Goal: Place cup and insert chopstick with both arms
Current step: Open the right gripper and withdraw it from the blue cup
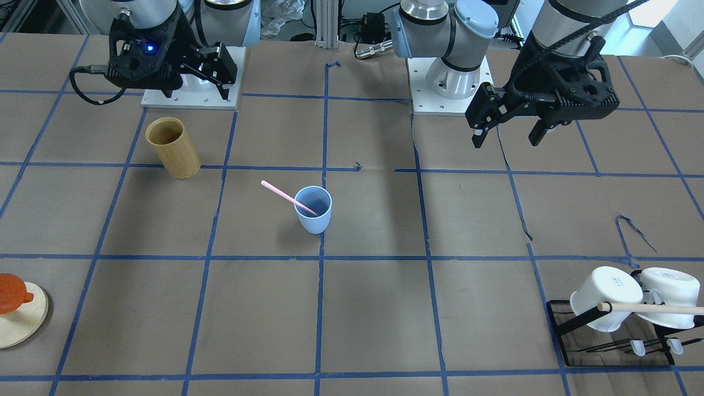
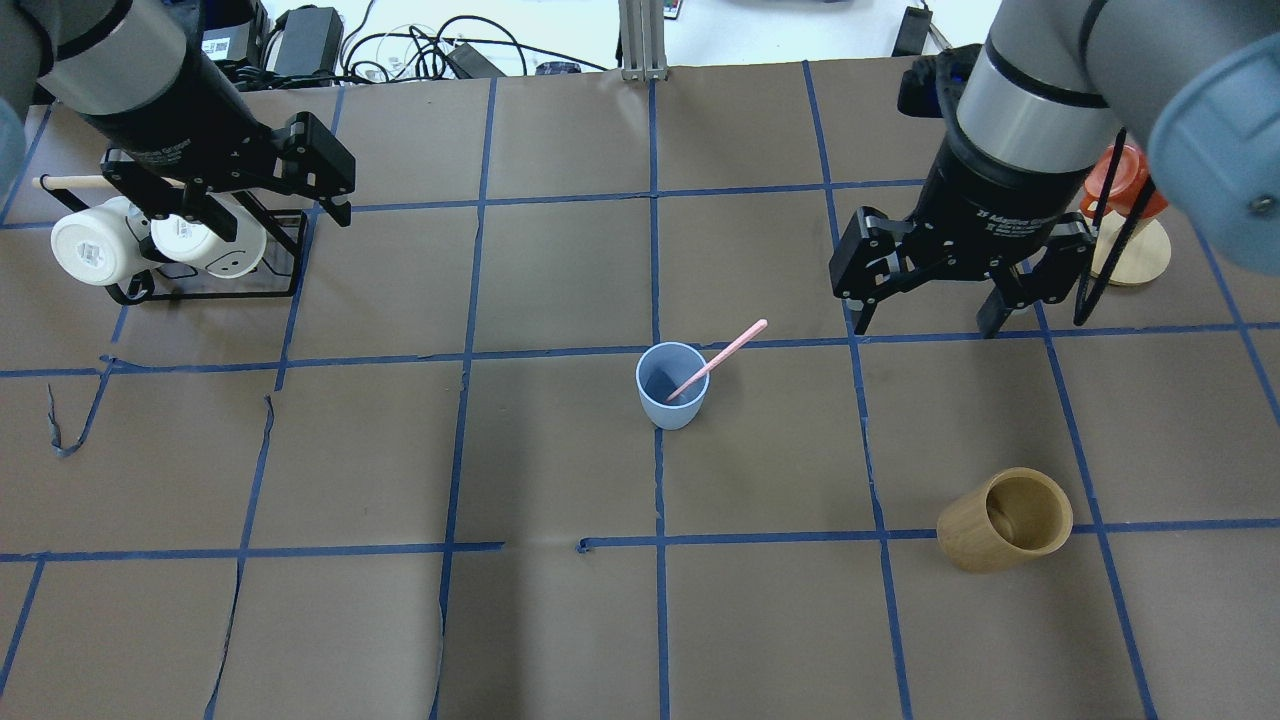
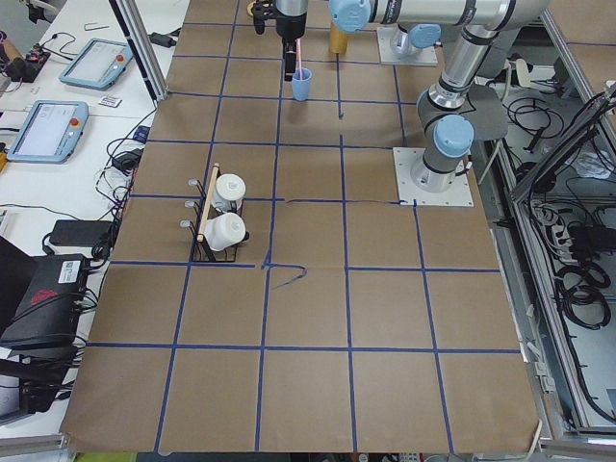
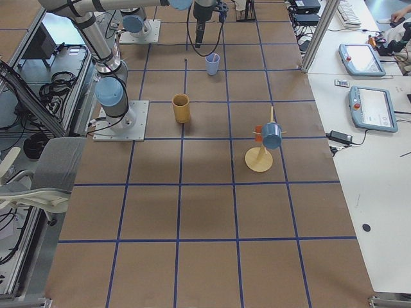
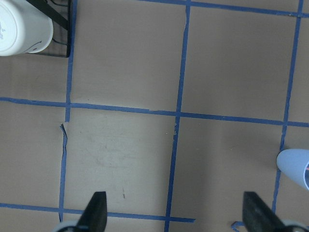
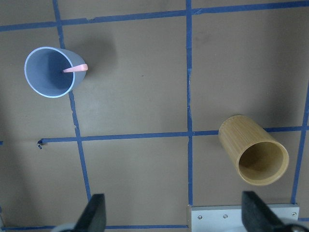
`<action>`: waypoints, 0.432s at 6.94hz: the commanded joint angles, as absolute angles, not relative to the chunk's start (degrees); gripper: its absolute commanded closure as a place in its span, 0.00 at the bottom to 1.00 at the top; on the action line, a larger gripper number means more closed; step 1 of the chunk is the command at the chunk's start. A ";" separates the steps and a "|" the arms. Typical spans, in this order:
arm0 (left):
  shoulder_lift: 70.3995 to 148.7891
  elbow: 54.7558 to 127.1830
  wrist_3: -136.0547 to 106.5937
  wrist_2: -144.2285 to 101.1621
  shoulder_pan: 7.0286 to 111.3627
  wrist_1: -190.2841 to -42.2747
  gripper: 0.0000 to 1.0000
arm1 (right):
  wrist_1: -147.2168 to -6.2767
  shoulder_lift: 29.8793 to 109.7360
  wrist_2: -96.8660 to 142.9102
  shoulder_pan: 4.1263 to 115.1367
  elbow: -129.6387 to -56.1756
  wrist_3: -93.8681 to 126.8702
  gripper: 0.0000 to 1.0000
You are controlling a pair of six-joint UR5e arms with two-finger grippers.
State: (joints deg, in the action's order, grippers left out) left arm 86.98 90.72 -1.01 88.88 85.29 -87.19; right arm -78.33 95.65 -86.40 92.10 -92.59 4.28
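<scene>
Well, the cup: a pale blue plastic cup (image 1: 313, 212) stands upright near the middle of the table, right on one of the blue tape lines.
Chopstick: a slim pink chopstick (image 1: 286, 197) sits inside that cup. Its lower end rests on the bottom and its shaft leans on the rim, with the free end poking out toward the robot's right.
Left gripper: the left gripper (image 1: 507, 137) hangs above the table on the rack's side, well apart from the cup. Its fingers are spread wide with nothing between them, and the wrist view shows paper and tape below, with a white mug and the blue cup at its edges.
Right gripper: the right gripper (image 2: 928, 322) hovers over the table, some way off to the cup's right. Its jaws are also spread wide and empty.
Bamboo cup: a tan bamboo tumbler (image 1: 173, 147) stands upright — on the right arm's side, nearer the robot than the blue cup and well apart from it.
Mug rack: a black wire rack (image 1: 561, 324) at the far left corner carries two white mugs (image 1: 605, 297) tipped on their sides, with a wooden dowel across the top.
Stand: a round wooden stand (image 1: 22, 324) at the far right corner holds an orange cup (image 1: 11, 291).
Table: brown paper (image 1: 374, 308) covers it, gridded with blue tape — the tape is torn and curled in a few spots.
</scene>
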 commanded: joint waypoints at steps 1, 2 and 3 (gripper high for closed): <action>87.62 90.53 -1.14 88.86 85.43 -87.10 0.00 | -77.44 95.89 -86.13 91.14 -92.64 2.29 0.00; 87.37 90.53 -1.23 88.94 85.60 -87.19 0.00 | -76.39 95.98 -86.22 91.14 -92.55 2.29 0.00; 86.75 90.70 -1.23 88.95 85.61 -87.27 0.00 | -76.29 95.98 -86.39 91.14 -92.55 2.20 0.00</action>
State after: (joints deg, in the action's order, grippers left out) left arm 87.20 90.61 -1.18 88.92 85.52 -87.19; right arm -76.77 95.92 -86.24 91.18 -92.58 2.33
